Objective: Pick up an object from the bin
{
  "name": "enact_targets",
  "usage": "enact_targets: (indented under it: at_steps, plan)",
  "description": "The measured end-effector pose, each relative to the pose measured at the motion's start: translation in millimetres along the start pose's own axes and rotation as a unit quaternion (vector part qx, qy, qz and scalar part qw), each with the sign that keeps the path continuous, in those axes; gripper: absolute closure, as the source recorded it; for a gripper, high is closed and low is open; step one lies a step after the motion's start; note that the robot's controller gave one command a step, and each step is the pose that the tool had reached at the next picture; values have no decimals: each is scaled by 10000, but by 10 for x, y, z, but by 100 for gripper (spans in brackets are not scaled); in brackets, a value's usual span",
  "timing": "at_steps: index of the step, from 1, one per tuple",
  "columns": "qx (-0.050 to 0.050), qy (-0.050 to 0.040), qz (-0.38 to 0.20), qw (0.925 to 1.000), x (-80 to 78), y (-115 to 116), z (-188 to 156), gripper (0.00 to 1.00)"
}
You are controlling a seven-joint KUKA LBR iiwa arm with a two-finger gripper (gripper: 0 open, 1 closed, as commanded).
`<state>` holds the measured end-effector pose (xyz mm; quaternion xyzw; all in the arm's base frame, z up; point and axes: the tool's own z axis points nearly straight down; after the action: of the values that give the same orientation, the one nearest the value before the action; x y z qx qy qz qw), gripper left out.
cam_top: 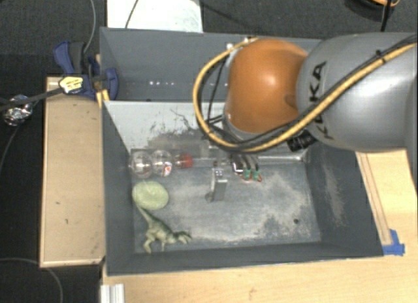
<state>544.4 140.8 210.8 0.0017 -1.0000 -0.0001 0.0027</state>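
A grey metal bin (281, 213) is seen from above, with a silver arm (366, 99) reaching in from the right. A rounded orange cover (261, 86) on the wrist, looped by a yellow and black cable (210, 135), hides much of what hangs beneath it. The gripper (222, 184) pokes out below the cover, low over the scuffed bare floor near the middle of the bin. Whether it is spread or closed cannot be told. Three things lie in the bin, all to the gripper's left. The nearest is a clear tube (160, 163) – two glassy bulbs in a row with a red end – lying on its side at the back left. Its red end points toward the gripper and sits just beside it, not touching. In front of the tube lies a pale green lump (151, 196), round and flattish. In front of that, near the front left corner, lies a small green dinosaur (163, 234) on its side, just beside the lump – both well apart from the gripper.
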Motion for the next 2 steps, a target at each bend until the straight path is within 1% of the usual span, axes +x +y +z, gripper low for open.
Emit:
enact_targets:
  at_steps: [1, 2]
  plan:
    - [-6, -42, 21, 10000, -16, -9, -48, 0]
    - [-10, -59, -309, 9995, -70, 413, 549, 0]
